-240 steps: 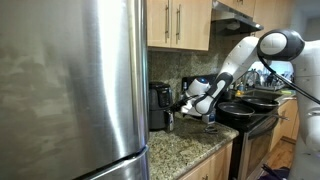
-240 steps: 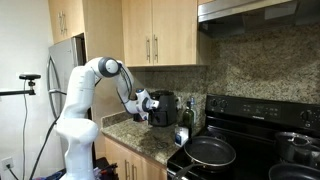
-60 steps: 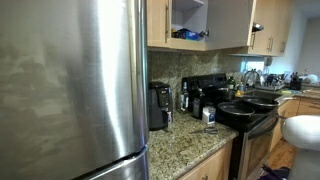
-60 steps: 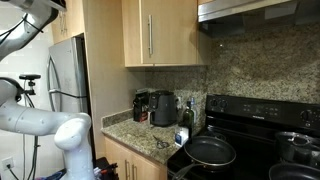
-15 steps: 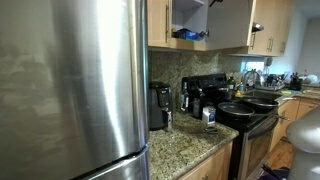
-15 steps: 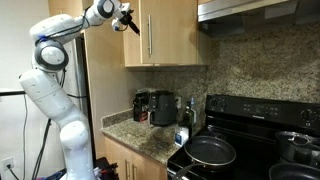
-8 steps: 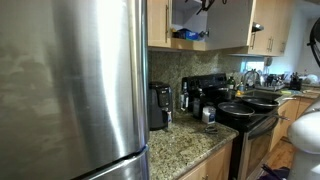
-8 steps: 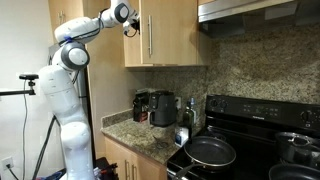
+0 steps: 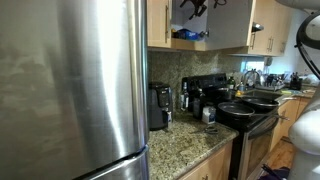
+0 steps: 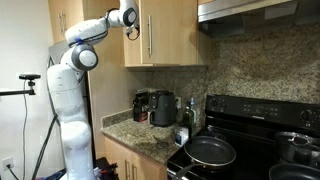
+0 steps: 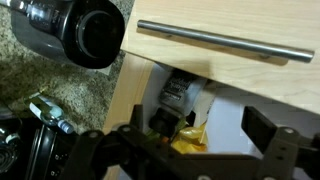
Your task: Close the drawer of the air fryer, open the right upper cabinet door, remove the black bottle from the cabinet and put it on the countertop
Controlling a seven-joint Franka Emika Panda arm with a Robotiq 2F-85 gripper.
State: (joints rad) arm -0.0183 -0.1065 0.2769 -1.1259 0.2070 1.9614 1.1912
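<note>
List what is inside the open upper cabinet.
In an exterior view, a blue item lies on the cabinet shelf, with the open gripper higher up. No black bottle is discernible inside the cabinet in that view; the door and the gripper cover part of the interior.

Plainly a home kitchen. Near left, a tall stainless-steel refrigerator (image 9: 70,80) filling much of an exterior view. Higher up, light-wood wall cabinets (image 10: 165,30) with slim metal bar handles. Below these, a speckled granite countertop (image 9: 190,148) carrying an air fryer (image 10: 165,108) and other small black appliances, backed by a matching granite backsplash (image 10: 260,65). To the right, a black stove (image 10: 250,150) with a frying pan (image 10: 210,152) on top and a range hood (image 10: 255,10) overhead. Under the counter, wood base cabinets (image 9: 215,165).
</note>
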